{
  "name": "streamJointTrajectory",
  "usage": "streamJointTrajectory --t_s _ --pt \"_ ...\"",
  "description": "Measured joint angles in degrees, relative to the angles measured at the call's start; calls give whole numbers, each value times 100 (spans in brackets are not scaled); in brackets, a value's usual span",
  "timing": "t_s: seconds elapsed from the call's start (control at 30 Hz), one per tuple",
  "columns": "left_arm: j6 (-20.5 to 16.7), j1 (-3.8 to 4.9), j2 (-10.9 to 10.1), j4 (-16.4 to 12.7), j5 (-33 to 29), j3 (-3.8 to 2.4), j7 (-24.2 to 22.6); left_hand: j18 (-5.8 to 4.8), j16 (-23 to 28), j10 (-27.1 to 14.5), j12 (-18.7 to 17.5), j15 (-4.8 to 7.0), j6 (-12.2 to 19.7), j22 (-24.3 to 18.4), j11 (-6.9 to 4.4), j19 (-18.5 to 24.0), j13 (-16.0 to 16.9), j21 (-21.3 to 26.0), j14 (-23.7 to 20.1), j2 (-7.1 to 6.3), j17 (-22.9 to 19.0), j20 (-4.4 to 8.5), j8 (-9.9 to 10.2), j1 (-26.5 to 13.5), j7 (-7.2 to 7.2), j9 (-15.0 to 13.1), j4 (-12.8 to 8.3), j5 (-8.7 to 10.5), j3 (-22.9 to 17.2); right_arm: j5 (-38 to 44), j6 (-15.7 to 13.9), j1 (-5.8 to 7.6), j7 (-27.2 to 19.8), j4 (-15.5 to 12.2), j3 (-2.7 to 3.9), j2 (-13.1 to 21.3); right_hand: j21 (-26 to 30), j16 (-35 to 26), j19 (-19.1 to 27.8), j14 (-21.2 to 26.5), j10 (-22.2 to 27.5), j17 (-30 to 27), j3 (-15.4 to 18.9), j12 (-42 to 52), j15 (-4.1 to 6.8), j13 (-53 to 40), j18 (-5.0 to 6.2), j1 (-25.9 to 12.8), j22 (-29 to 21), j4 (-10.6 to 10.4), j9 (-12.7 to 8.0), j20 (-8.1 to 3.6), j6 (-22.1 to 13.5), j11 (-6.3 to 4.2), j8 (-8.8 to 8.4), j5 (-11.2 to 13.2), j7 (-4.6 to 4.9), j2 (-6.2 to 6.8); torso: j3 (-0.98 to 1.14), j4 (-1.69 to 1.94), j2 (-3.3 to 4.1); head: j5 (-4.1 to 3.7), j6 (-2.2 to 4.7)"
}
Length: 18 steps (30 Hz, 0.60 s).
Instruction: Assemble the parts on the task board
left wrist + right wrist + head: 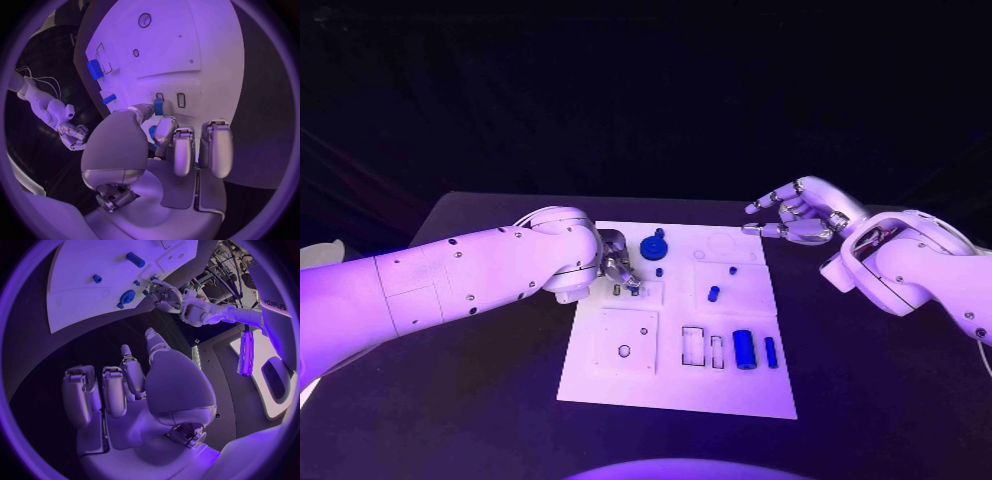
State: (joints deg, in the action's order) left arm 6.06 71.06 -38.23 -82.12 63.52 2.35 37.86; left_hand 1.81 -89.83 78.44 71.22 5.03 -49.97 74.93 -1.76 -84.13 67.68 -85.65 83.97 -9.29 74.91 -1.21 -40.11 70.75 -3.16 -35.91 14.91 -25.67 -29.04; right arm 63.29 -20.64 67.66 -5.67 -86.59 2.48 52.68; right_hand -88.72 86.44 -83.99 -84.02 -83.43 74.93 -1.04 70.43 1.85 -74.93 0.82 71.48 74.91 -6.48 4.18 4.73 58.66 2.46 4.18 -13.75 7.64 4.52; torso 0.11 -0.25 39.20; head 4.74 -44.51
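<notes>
The white task board (678, 375) lies mid-table. My left hand (620, 268) reaches over its far left corner. In the left wrist view the thumb and a finger pinch a small blue part (159, 106) standing at a narrow slot, beside an empty slot (181, 100). A round blue part (655, 247) stands just right of that hand. Small blue parts (713, 294) lie mid-board. Two longer blue parts (744, 349) lie right of the empty near right recesses. My right hand (798, 215) hovers off the board's far right corner, fingers apart, holding nothing.
Black table (877, 380) surrounds the board on all sides. A square plate with a small hole (626, 342) takes the board's near left. My left forearm (459, 285) crosses the table's left side.
</notes>
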Motion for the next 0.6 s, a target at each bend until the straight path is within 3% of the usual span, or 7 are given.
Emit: streamJointTrajectory --t_s 0.6 --pt "181 -12 4 -15 147 -11 -9 0 0 -2 0 0 -8 -1 2 0 10 0 0 -35 0 0 -3 -35 31 -6 -87 -5 -86 -11 18 -5 -3 5 0 -5 0 0 0 0 0 -1 18 0 0 0 0 0 -1 -18 6 0 3 0 0 -22 -3 0 2 -4 1 5 -13"
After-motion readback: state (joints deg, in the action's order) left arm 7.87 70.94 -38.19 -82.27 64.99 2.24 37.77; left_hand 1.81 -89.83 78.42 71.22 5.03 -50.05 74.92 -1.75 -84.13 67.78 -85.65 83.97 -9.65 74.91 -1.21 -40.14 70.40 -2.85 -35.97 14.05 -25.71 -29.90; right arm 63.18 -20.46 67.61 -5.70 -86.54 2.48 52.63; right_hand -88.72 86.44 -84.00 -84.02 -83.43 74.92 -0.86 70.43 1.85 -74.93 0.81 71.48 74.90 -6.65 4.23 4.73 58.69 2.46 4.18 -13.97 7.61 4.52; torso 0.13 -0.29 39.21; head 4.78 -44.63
